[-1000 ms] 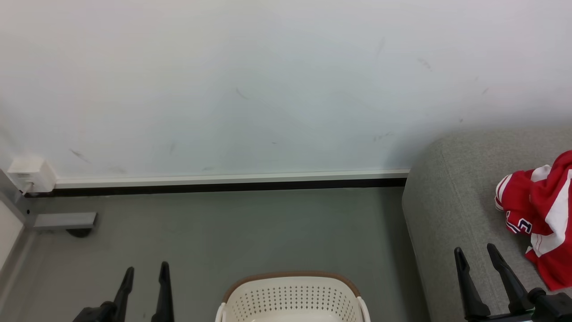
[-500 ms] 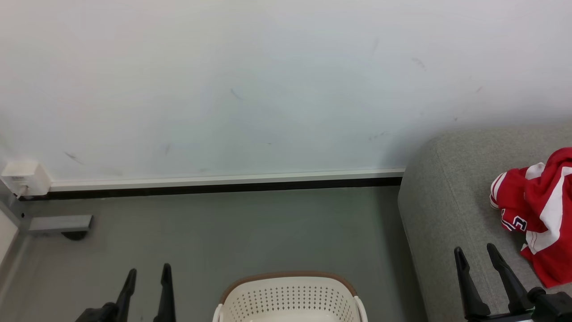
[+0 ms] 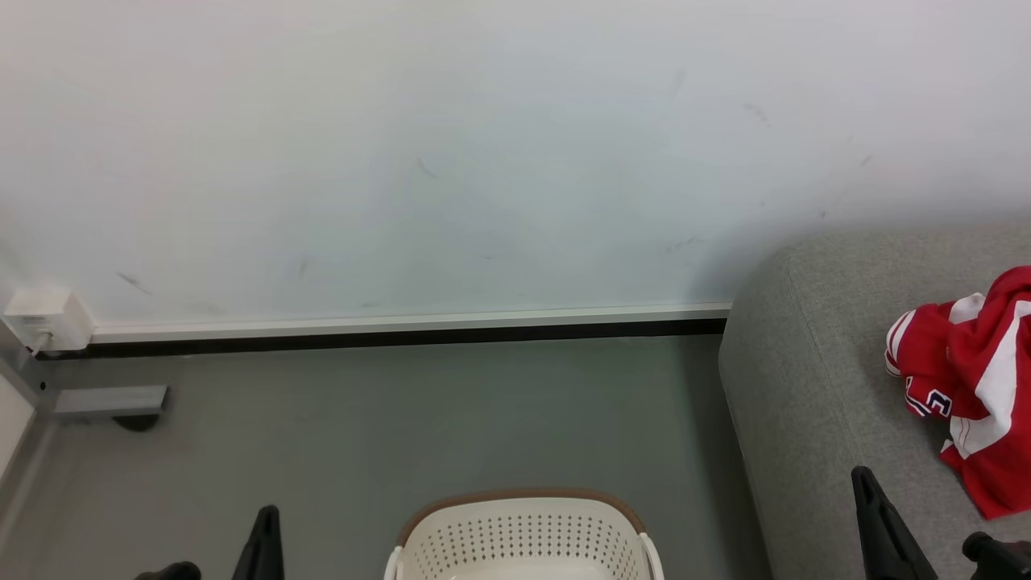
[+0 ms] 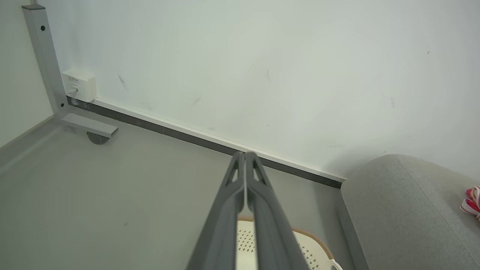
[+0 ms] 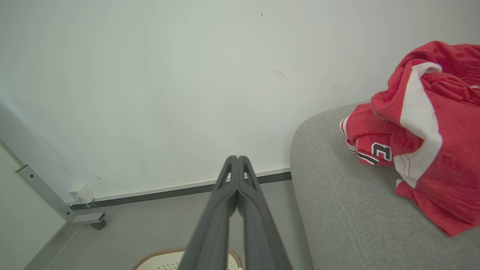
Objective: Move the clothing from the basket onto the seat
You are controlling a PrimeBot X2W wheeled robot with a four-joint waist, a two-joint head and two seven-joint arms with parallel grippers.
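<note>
grey seat bears red clothing, basket beside it.

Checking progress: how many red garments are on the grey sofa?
2, heaped on the light-grey fabric sofa: a lettered red piece at left, a white-striped red piece over it. More may hide beneath.

1. The red clothing has one big white mark with a black edge on a fold. In the right wrist view it looks like an "E". In the head view it looks like a "3". The cloth is crumpled, so I cannot tell which one it is.
2. Bits of other marks sit beside it, but the folds hide them.
3. The small white box on the wall has a tiny dark label. It is too small to read.
</note>
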